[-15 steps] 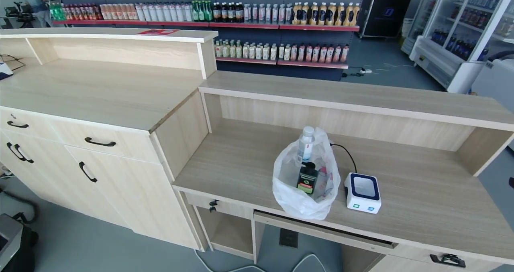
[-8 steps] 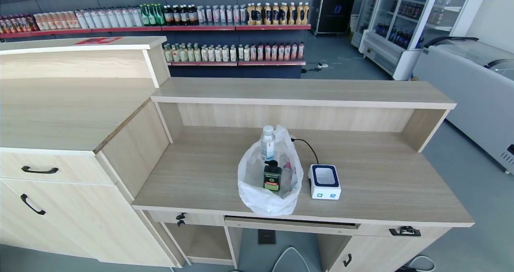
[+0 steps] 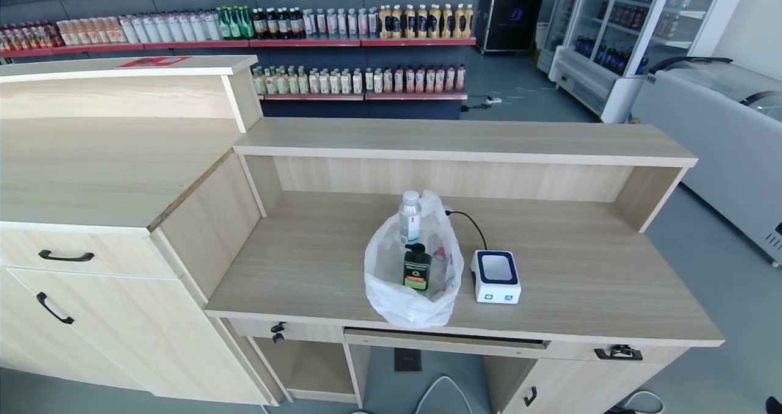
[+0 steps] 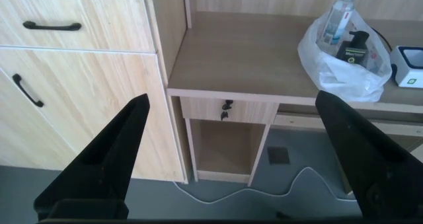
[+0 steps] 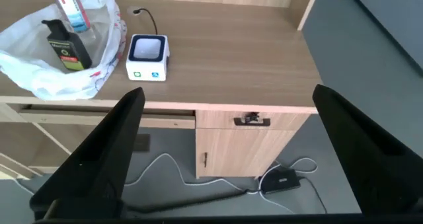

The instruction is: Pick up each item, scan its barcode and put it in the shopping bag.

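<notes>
A white plastic shopping bag (image 3: 391, 283) stands open on the lower counter (image 3: 580, 267). Inside it are a clear bottle with a white cap (image 3: 410, 217) and a black pump bottle (image 3: 417, 268), both upright. Just to the bag's right lies the white and blue barcode scanner (image 3: 496, 275), its cable running to the back. My left gripper (image 4: 232, 97) is open and empty, raised in front of the counter and well left of the bag (image 4: 344, 59). My right gripper (image 5: 228, 90) is also open and empty, raised in front of the counter, well short of the scanner (image 5: 147, 55).
A taller counter with drawers (image 3: 91, 176) adjoins on the left. A raised ledge (image 3: 464, 139) runs along the back of the lower counter. Under the front edge are a drawer (image 3: 443, 341), a cupboard door (image 5: 251, 151) and floor cables (image 4: 244, 194). Bare counter lies right of the scanner.
The head camera has turned, so the whole picture has shifted. The bag, bottles and scanner have stayed where they were on the counter.
</notes>
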{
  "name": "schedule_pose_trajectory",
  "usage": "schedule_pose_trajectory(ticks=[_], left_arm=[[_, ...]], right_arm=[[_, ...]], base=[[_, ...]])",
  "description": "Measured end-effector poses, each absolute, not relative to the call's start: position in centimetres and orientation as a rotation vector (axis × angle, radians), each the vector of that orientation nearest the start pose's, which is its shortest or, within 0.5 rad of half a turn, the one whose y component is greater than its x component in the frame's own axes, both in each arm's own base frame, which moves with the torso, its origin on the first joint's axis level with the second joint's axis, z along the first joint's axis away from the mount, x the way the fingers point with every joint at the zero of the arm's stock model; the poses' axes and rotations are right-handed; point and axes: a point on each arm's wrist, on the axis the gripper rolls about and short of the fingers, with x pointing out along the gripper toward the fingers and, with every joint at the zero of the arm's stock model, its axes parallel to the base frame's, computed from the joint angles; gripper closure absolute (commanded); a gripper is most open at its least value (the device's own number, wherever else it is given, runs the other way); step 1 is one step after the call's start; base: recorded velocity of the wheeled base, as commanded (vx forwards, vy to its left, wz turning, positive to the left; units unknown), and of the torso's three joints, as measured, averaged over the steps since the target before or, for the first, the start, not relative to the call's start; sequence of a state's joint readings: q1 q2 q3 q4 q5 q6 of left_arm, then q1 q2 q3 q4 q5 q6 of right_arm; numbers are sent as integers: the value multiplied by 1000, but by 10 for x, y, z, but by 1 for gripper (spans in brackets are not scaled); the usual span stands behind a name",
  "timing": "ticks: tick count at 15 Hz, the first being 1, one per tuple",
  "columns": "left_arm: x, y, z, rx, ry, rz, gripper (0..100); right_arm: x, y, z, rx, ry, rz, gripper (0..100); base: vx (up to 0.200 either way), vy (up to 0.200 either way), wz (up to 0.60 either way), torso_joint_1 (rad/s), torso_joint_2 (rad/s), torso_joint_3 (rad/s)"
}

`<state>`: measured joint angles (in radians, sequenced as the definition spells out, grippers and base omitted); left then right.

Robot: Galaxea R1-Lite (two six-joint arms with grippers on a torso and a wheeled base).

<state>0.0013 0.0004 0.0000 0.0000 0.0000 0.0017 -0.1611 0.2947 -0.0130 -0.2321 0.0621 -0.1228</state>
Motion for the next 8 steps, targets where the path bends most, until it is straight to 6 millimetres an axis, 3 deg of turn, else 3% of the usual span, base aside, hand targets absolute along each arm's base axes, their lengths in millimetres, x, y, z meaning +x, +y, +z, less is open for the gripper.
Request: schedule_pose_trajectory(ticks=[3,8], left_arm=[[-23,0,75,2,0,1,0],[-23,0,75,2,0,1,0]], right_arm=[[-9,2,88,-113,68,-78,0],[-14,1,86,-91,23,-64,0]], base=[[0,0,0,0,0,0],[0,0,0,0,0,0]])
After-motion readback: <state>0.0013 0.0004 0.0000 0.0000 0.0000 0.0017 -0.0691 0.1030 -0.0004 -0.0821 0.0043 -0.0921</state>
